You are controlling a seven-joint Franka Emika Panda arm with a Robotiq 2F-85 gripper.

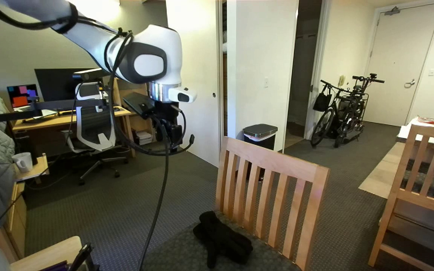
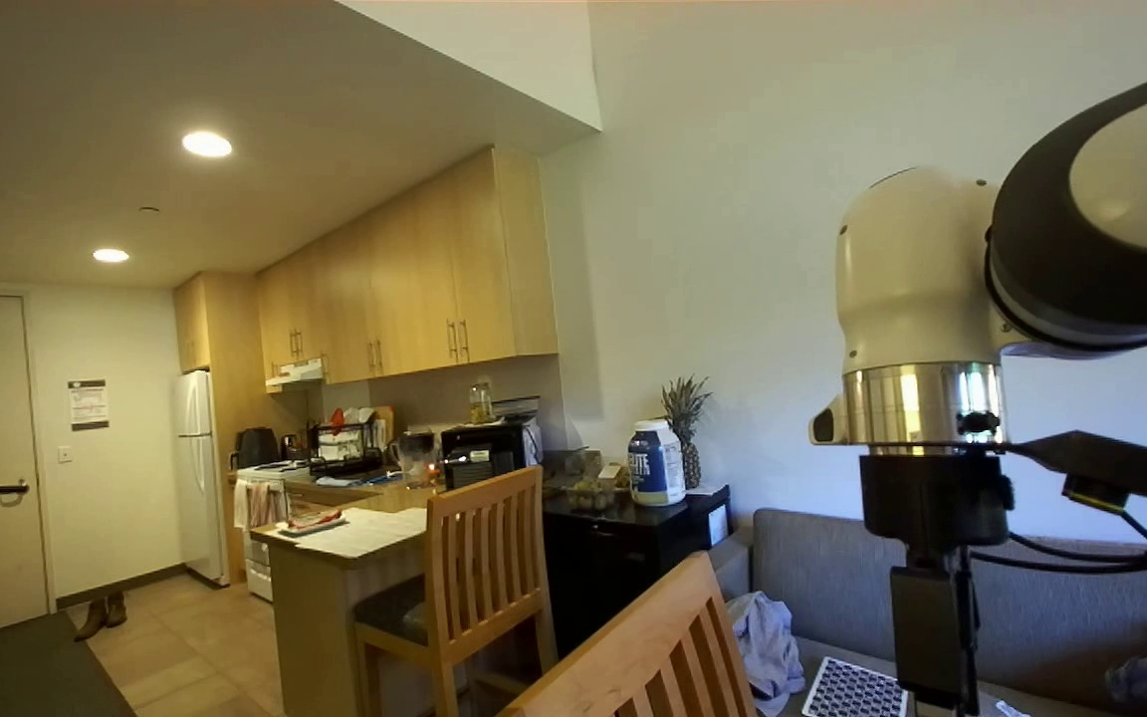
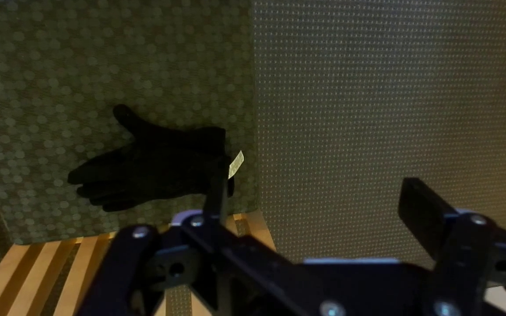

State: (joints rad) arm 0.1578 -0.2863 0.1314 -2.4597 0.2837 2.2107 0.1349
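Observation:
A black glove (image 3: pixel 160 164) lies flat on the patterned seat (image 3: pixel 59 66) of a wooden chair. In the wrist view its fingers point left, and a small pale tag (image 3: pixel 236 164) sticks out at its cuff. The glove (image 1: pixel 222 241) also shows in an exterior view, near the slatted chair back (image 1: pixel 273 160). My gripper (image 3: pixel 316 186) is open with nothing between its fingers. It points down, well above the seat, and its left finger overlaps the cuff end in the wrist view. The gripper also shows in both exterior views (image 1: pixel 173 135) (image 2: pixel 937 637). The glove is out of view in an exterior view.
The chair's top rail (image 2: pixel 623 637) stands near the arm. A further wooden chair (image 2: pixel 484 498) is by the counter (image 2: pixel 354 533). A trash bin (image 1: pixel 260 131), desk (image 1: pixel 62 119), office chair (image 1: pixel 95 124), bicycle (image 1: pixel 324 126) and sofa (image 2: pixel 822 548) stand around. A cable (image 1: pixel 160 199) hangs below the arm.

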